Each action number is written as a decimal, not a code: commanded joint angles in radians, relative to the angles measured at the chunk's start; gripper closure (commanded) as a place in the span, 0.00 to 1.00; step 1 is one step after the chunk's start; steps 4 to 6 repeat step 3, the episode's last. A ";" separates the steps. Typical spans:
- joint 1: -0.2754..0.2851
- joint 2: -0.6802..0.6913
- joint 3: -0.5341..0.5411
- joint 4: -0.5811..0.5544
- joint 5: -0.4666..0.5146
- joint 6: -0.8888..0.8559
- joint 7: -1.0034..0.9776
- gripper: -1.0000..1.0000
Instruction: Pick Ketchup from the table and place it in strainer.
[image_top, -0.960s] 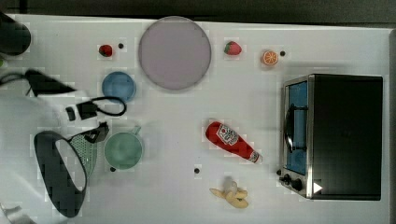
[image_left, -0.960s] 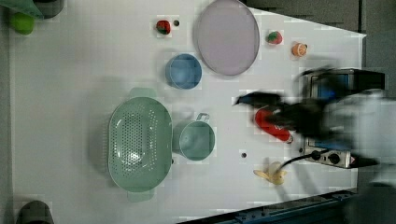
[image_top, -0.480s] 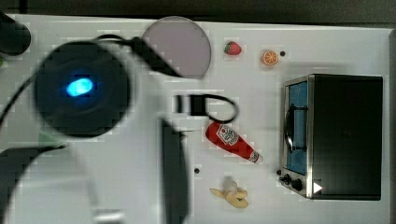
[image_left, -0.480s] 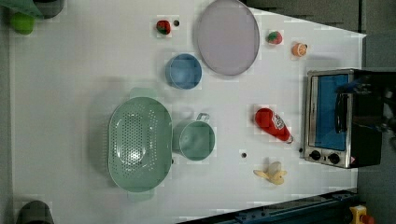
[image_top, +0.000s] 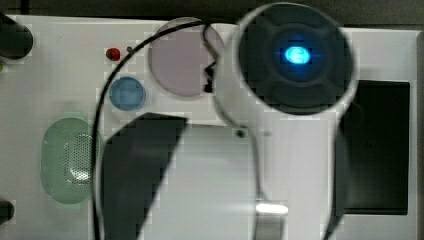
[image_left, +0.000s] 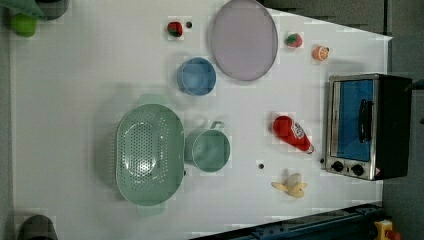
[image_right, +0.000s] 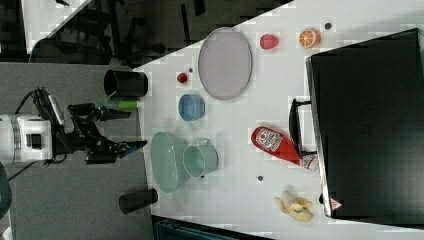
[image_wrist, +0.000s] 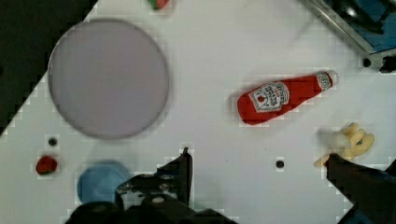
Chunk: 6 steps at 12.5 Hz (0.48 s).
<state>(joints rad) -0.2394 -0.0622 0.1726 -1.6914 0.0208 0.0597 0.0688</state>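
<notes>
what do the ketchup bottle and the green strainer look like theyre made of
Ketchup bottle: likely soft plastic, smooth and slightly glossy red, with a printed label and white cap. Strainer: probably moulded plastic, pale green and mostly matte, its middle punched with even holes; a faint sheen there.

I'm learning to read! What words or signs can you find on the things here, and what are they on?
Ketchup: its white label has dark lettering, too blurred to read.
Toaster oven: a small red triangle sign on its corner, too small to read.
Nothing else carries text that can be read.
</notes>
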 joint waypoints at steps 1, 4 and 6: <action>0.013 0.011 0.015 0.000 -0.009 -0.006 -0.060 0.00; 0.014 0.012 0.015 -0.001 -0.009 -0.003 -0.060 0.00; 0.014 0.012 0.015 -0.001 -0.009 -0.003 -0.060 0.00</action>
